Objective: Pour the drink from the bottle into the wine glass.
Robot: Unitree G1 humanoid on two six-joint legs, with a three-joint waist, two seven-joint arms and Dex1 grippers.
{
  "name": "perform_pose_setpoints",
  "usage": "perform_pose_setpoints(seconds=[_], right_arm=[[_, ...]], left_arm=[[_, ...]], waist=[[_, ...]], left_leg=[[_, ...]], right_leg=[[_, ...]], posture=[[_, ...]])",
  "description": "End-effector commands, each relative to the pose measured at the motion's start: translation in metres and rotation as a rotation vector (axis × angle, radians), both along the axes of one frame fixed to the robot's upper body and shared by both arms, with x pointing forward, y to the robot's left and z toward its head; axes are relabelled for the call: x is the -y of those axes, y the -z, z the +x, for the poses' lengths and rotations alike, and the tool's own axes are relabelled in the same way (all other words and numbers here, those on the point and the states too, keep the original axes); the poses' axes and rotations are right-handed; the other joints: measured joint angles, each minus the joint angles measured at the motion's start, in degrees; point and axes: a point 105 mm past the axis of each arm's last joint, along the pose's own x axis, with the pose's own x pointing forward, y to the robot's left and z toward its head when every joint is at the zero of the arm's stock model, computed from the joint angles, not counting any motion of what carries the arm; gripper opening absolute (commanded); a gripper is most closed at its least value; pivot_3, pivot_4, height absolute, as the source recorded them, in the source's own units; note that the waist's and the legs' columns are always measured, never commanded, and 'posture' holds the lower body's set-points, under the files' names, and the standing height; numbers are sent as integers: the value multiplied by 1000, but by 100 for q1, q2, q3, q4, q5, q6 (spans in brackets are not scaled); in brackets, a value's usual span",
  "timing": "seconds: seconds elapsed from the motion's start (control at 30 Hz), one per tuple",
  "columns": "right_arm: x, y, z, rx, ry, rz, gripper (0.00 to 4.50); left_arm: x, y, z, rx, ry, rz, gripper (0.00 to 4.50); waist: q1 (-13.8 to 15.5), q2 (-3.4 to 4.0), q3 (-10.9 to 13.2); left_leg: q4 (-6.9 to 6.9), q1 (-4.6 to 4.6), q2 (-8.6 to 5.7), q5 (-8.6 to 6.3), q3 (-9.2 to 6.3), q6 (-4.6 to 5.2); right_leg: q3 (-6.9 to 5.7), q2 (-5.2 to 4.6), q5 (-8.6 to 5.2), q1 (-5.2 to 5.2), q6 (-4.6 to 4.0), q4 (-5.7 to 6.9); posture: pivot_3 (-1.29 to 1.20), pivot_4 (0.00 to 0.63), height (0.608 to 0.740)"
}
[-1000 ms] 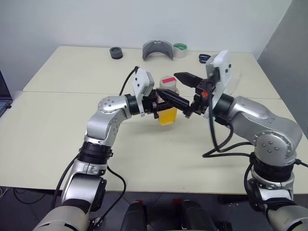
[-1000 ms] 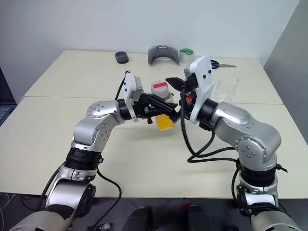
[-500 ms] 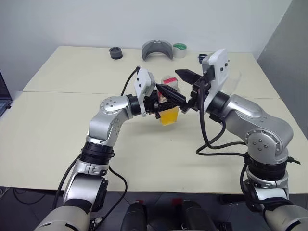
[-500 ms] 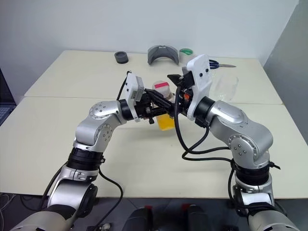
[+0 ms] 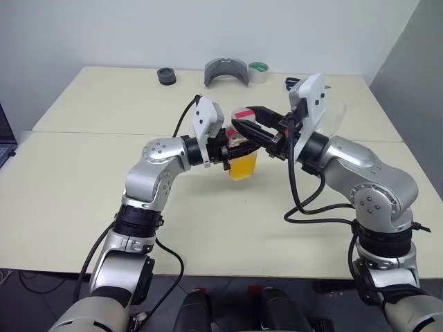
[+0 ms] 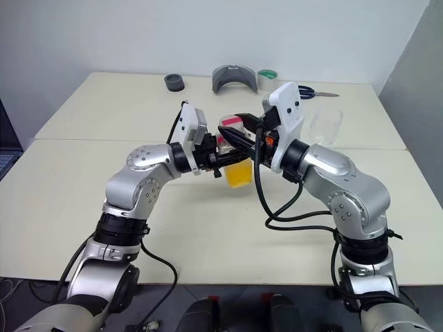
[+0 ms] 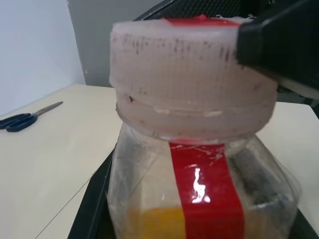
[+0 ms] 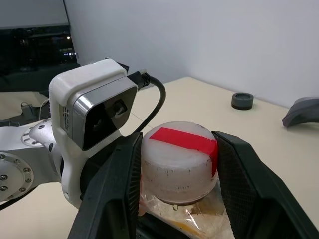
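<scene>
The left tool (image 5: 232, 149) pinches the bottle (image 5: 242, 155) at its body and holds it upright above the middle of the worktop (image 5: 83, 180). Orange drink (image 5: 243, 167) fills its lower part. The right tool (image 8: 177, 164) has its two fingers (image 8: 239, 174) on both sides of the white cap (image 8: 178, 159), touching it. The wine glass (image 6: 325, 124) is near the right edge, behind the right arm.

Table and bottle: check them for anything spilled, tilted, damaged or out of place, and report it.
Nothing stands out. The bottle is upright in the left gripper, its white cap on, with the right gripper around that cap. No liquid shows on the table. The wine glass stands upright behind the right arm.
</scene>
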Motion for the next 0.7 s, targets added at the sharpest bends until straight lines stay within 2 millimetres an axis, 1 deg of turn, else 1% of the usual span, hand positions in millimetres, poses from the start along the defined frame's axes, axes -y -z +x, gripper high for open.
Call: perform_pose_setpoints(seconds=[0.03, 0.1, 0.17, 0.23, 0.3, 0.43, 0.5, 0.57, 0.63, 0.7], right_arm=[[6, -22, -19, 81, -127, 6, 1824], [9, -25, -29, 74, -237, -27, 1824], [10, -25, -35, 63, -320, -63, 1824], [7, -25, -45, 37, -446, -100, 1824], [6, -26, -50, 18, -521, -117, 1824], [4, -25, -55, -5, -636, -157, 1824], [6, -26, -50, -4, -630, -158, 2536], [11, -28, -45, 6, -584, -148, 3085], [21, -28, -41, 12, -517, -152, 3857], [31, -26, -39, 6, -453, -160, 4436]], left_arm=[[8, -13, -36, 34, 152, -6, 1790], [10, -10, -52, 21, 221, 10, 1790], [11, -9, -65, 12, 277, 25, 1790], [10, -12, -80, 4, 351, 36, 1790], [9, -16, -88, -1, 392, 40, 1790], [6, -26, -94, -1, 440, 47, 1790], [4, -24, -83, 20, 401, 69, 1790], [-1, -22, -66, 30, 333, 74, 1790], [-6, -23, -48, 58, 234, 52, 1790], [-11, -19, -36, 76, 165, 47, 1790]], waist=[[-2, 0, 0], [1, 0, 0], [2, 1, 1], [1, 1, 2], [-6, 2, 2], [-7, 2, 2], [-1, 2, 2], [5, 2, 2], [6, 2, 2], [19, 1, 2]], left_leg=[[0, 0, 0, 0, 0, 0], [-1, 0, 0, 0, 0, 0], [0, 0, 0, 0, -1, 0], [3, 1, 0, 0, -1, 0], [2, 4, 1, 0, -2, 0], [2, 7, 2, 0, -4, 1], [3, 7, 2, 0, -3, 1], [3, 7, 2, 0, -3, 1], [4, 7, 1, 0, -1, 1], [3, 6, 1, 0, -2, 1]], right_leg=[[0, 0, 0, 0, 0, -1], [1, 0, 0, 0, 0, -2], [1, -1, 0, 0, 0, -2], [1, 0, 0, 2, 0, -1], [0, 1, 0, 3, 0, 0], [-1, 4, -1, 5, 0, -1], [0, 4, -1, 5, 0, 0], [0, 4, -1, 6, 0, 0], [1, 4, -1, 6, 0, 0], [0, 3, -1, 6, 0, -2]], posture=[[0, 150, 740], [0, 150, 740], [0, 150, 740], [0, 150, 740], [0, 150, 740], [0, 150, 740], [0, 150, 740], [0, 150, 740], [0, 150, 740], [0, 150, 740]])
